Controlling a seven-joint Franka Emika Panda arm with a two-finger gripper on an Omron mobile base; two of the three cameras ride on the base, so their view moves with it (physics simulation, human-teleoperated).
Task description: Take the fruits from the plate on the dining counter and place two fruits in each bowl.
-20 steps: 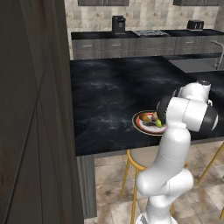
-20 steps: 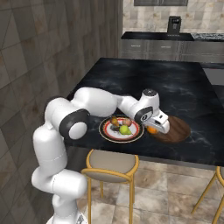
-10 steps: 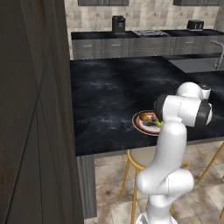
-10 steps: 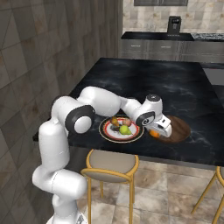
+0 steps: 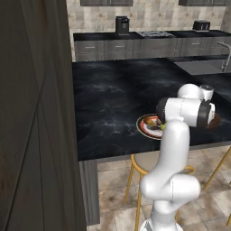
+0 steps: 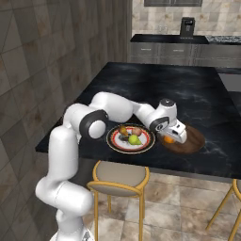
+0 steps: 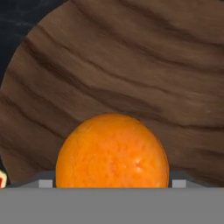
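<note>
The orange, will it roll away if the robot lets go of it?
Probably a little: the orange looks round and smooth. It hangs over the wooden bowl, whose dished shape should likely catch it. The gripper sits close above the bowl, so any drop looks short.

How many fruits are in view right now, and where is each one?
4. The orange fruit is at the gripper over the wooden bowl. The green fruit and two brownish fruits lie on the plate. More may be hidden.
</note>
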